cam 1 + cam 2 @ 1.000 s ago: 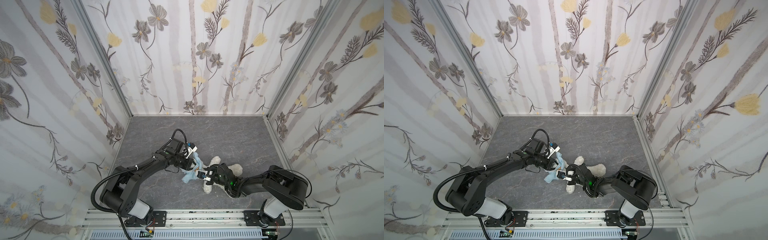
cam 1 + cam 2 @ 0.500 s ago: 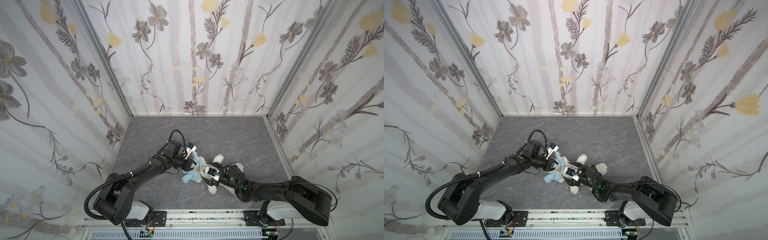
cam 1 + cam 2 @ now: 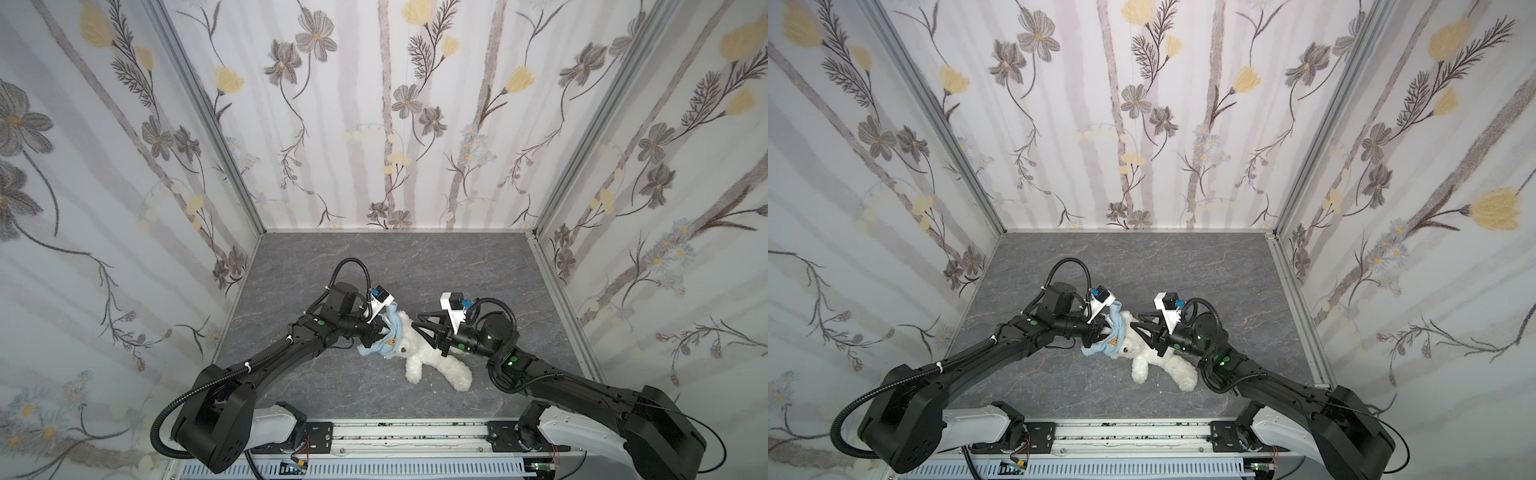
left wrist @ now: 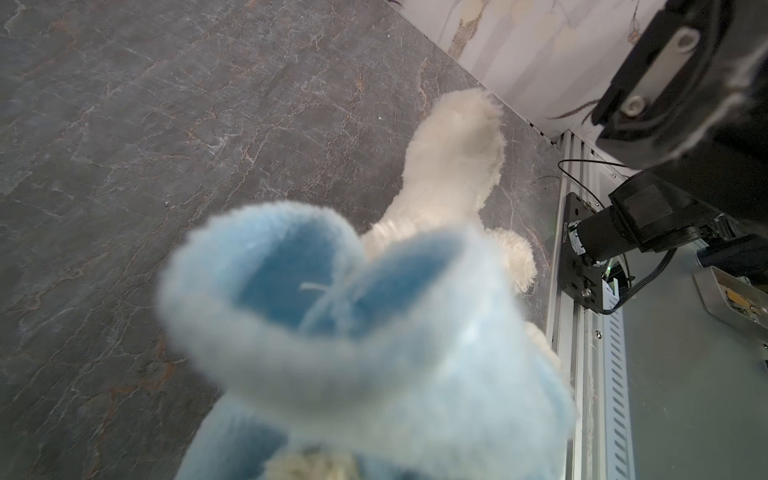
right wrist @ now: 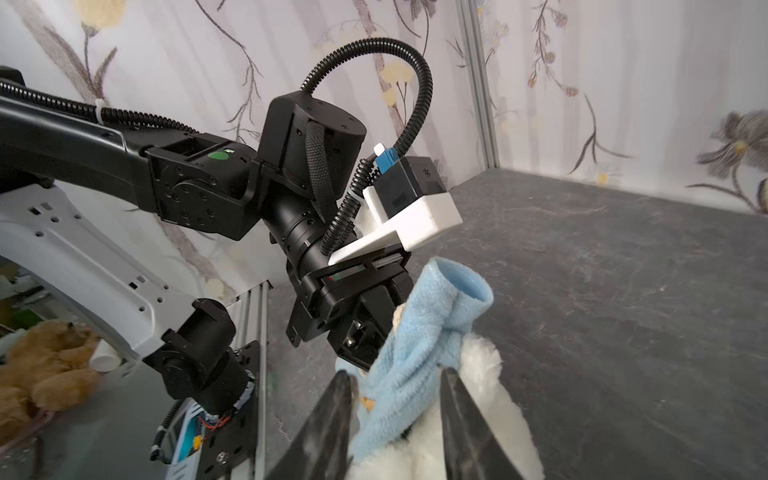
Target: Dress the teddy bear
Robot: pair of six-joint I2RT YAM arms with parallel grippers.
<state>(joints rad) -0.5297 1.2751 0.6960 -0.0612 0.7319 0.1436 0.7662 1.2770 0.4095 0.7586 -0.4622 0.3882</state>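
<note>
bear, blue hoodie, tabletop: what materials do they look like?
teddy bear: long-pile white plush, matte; shaggy fibres at its edges.
hoodie: light-blue fleece or terry, matte; short nap, soft folds.
tabletop: grey stone-look slab, veined, low sheen; maybe printed laminate, cannot tell.

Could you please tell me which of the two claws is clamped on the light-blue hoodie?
The left claw: its jaws are shut on the hoodie beside the teddy bear. The right claw merely straddles the bear, jaws parted.
</note>
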